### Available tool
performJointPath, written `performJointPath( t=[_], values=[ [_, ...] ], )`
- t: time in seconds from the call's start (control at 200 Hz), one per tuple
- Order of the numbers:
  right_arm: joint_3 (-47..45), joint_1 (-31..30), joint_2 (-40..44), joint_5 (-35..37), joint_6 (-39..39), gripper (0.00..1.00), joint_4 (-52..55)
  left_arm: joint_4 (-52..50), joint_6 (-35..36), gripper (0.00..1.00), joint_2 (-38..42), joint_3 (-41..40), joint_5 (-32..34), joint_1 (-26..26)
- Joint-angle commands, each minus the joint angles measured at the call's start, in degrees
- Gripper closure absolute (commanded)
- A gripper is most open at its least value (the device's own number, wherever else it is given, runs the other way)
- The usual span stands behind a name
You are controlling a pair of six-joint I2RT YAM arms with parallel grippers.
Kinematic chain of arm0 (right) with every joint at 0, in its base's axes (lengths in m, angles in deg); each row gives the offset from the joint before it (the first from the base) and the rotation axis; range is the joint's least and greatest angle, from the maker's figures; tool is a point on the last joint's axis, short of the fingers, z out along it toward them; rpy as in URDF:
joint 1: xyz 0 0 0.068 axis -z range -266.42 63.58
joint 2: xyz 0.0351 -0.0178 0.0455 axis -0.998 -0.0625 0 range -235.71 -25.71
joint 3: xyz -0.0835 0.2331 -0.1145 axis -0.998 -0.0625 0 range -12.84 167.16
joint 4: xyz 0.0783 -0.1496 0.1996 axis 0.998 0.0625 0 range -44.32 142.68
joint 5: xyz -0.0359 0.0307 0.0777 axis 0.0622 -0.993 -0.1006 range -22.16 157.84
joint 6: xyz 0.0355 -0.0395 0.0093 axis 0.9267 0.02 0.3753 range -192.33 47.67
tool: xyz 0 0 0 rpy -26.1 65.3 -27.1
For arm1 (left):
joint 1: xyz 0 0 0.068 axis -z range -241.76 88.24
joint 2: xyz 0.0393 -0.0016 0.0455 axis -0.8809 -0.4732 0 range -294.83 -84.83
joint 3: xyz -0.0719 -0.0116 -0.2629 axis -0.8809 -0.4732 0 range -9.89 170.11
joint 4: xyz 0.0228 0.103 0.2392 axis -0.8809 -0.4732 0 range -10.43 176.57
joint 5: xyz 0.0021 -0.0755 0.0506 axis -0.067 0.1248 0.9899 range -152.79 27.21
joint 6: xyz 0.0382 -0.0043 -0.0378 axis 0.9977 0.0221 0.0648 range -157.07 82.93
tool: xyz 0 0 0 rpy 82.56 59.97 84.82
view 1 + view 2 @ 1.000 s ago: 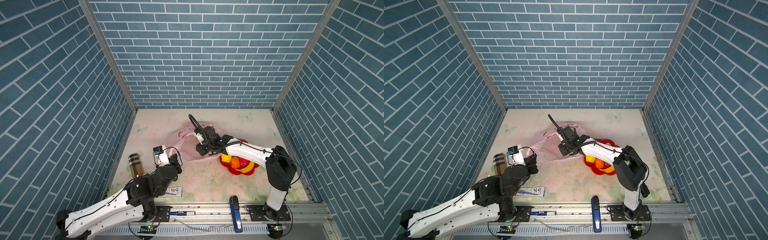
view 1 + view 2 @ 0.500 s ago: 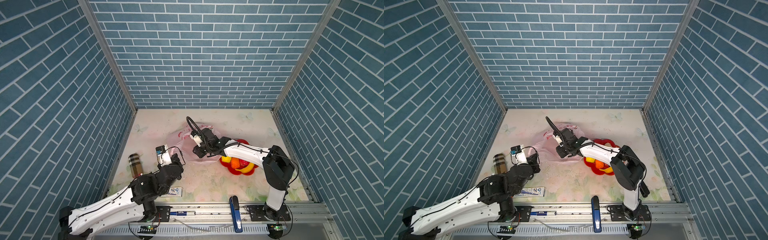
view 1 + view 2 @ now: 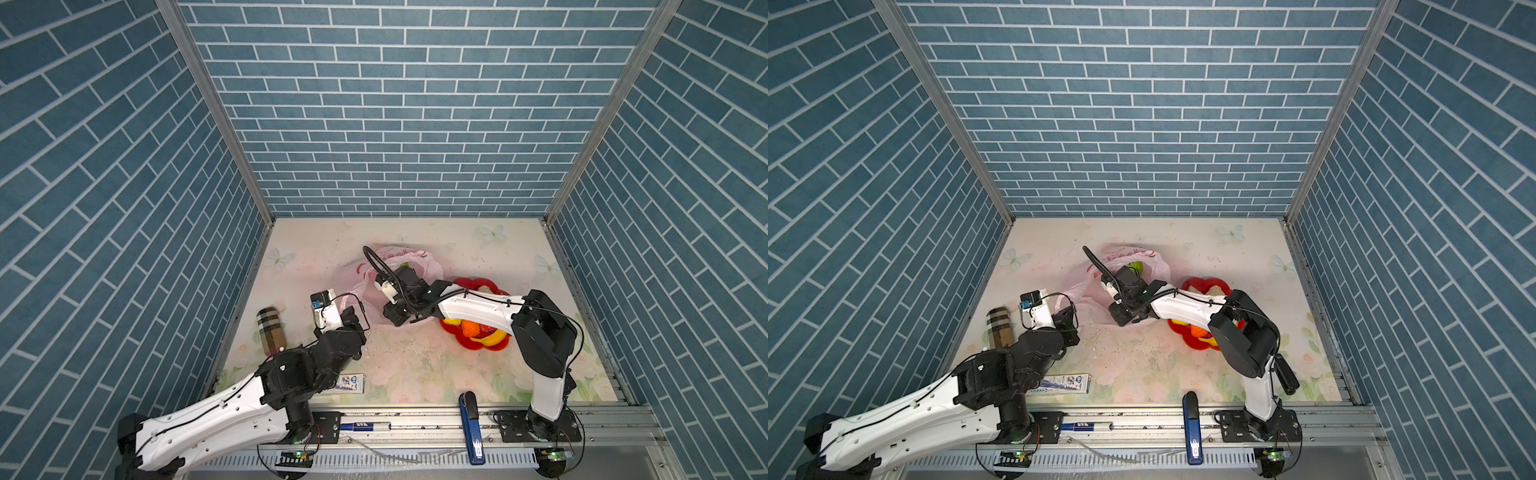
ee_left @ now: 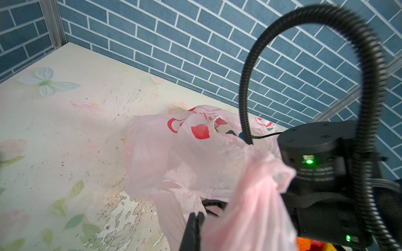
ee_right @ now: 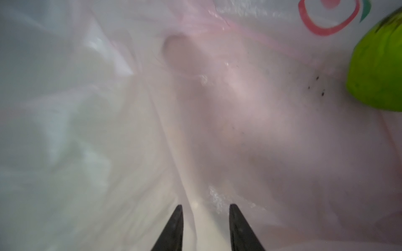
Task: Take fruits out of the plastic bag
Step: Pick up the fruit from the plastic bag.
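The pale-pink plastic bag [image 3: 424, 266] [image 3: 1084, 286] [image 4: 191, 160] lies crumpled mid-table. My left gripper [image 4: 196, 215] is shut on a strip of its film at the near left side. My right gripper [image 5: 204, 208] is inside the bag, open, with only bag film [image 5: 239, 108] ahead of it. A green fruit [image 5: 378, 65] [image 3: 1136, 267] [image 3: 404, 264] lies in the bag's far part, off to the side of the right fingers. The other fruits sit on a red plate [image 3: 500, 345] [image 3: 1187, 343]: orange one [image 3: 469, 328], banana [image 3: 492, 338], yellow lumpy one [image 3: 453, 321], beige one [image 3: 1200, 289].
A brown checked cylinder [image 3: 271, 330] lies by the left wall. A flat printed box [image 3: 349, 382] sits at the front edge beside my left arm. A blue tool [image 3: 471, 424] and a pen [image 3: 365, 426] rest on the front rail. Brick walls enclose three sides.
My right wrist has slid leftward, further into the bag, and its jaws have narrowed slightly. My left gripper has shifted a little to the right, still holding the film.
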Motion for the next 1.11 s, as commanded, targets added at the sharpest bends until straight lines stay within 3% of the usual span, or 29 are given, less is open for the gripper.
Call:
performJointPath(
  t=[0.0,0.495,1.1],
  values=[
    [4.8,0.1,-2.6,3.6,-0.8,0.63,1.8,0.7,1.0,1.0,1.2,-0.1,-0.6,0.2],
    [13.0,4.4,-9.6,11.9,6.3,0.51,-4.6,0.5,0.9,1.0,3.6,-4.8,-10.0,0.3],
    [14.2,7.4,-13.5,17.9,14.8,0.28,-12.2,1.6,1.1,1.0,4.2,-7.9,-13.7,0.3]
  ],
)
